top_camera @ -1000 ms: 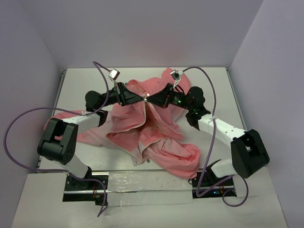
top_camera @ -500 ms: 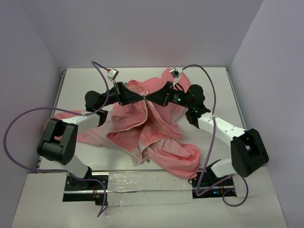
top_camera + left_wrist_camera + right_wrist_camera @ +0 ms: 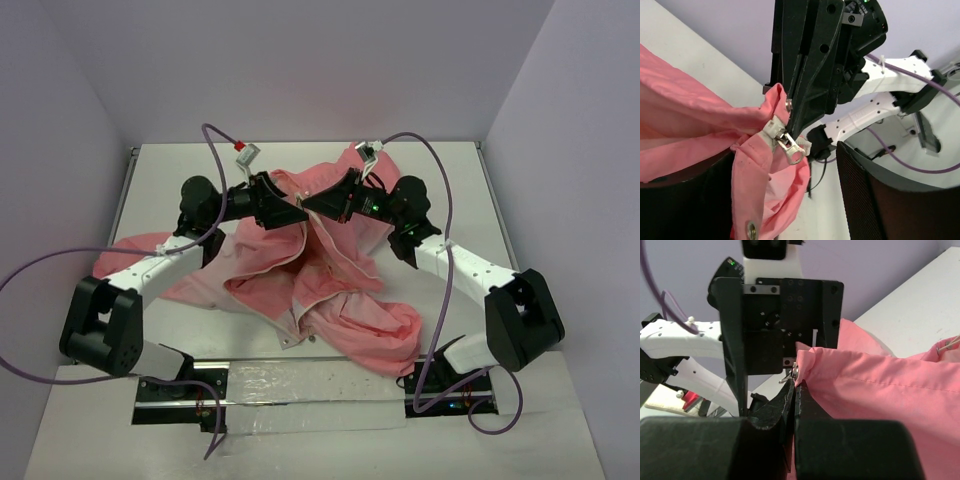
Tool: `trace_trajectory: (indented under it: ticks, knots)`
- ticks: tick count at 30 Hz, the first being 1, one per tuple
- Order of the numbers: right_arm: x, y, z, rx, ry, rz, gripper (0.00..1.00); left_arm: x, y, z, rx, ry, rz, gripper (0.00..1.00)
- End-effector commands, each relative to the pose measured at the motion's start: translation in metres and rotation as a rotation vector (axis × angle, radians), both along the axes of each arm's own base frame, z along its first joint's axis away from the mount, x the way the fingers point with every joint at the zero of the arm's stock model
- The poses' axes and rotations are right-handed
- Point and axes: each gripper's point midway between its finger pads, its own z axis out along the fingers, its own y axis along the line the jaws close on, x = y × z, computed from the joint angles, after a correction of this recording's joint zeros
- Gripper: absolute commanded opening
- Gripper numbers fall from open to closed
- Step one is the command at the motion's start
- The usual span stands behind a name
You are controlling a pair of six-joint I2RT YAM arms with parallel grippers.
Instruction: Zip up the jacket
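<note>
At the top view's centre, the left gripper [image 3: 293, 211] gapes wide around the zipper pull [image 3: 792, 148] of the jacket [image 3: 335, 275]. The right gripper [image 3: 316, 205] pinches the jacket's edge just above.

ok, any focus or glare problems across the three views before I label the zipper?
Top external: even light and soft shadows, with glare only on the shiny strip at the near edge. Left wrist: the zipper slider and jacket are sharp, while the left gripper's fingers are dark at the frame edges. Right wrist: the right gripper's fingers are a black, blurred mass low in frame, and the fabric beyond is crisp.
</note>
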Motion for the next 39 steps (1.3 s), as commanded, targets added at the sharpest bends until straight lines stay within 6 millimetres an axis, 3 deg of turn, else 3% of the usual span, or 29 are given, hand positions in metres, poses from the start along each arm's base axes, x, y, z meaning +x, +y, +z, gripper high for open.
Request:
trace_trajectory:
  ticks: [1, 7, 12, 18, 29, 33, 39]
  knots:
    - [-0.009, 0.001, 0.040, 0.064, -0.131, 0.025, 0.00, 0.003, 0.005, 0.003, 0.137, -0.082, 0.053, 0.86]
    - [-0.013, 0.000, 0.040, 0.059, -0.135, 0.035, 0.00, 0.019, 0.034, 0.028, 0.224, -0.187, 0.200, 0.89]
    - [-0.017, -0.001, 0.042, 0.057, -0.145, 0.042, 0.00, 0.032, 0.044, 0.047, 0.232, -0.227, 0.250, 0.89]
    - [-0.020, -0.002, 0.045, 0.054, -0.150, 0.052, 0.00, 0.041, 0.031, 0.058, 0.205, -0.236, 0.184, 0.86]
    - [-0.020, -0.002, 0.046, 0.049, -0.152, 0.051, 0.00, 0.039, 0.003, 0.043, 0.230, -0.191, 0.070, 0.86]
    - [-0.019, -0.002, 0.045, 0.048, -0.147, 0.047, 0.00, 0.034, 0.002, 0.040, 0.227, -0.182, 0.046, 0.75]
    - [-0.018, -0.001, 0.044, 0.047, -0.145, 0.046, 0.00, 0.032, 0.001, 0.039, 0.220, -0.175, 0.043, 0.40]
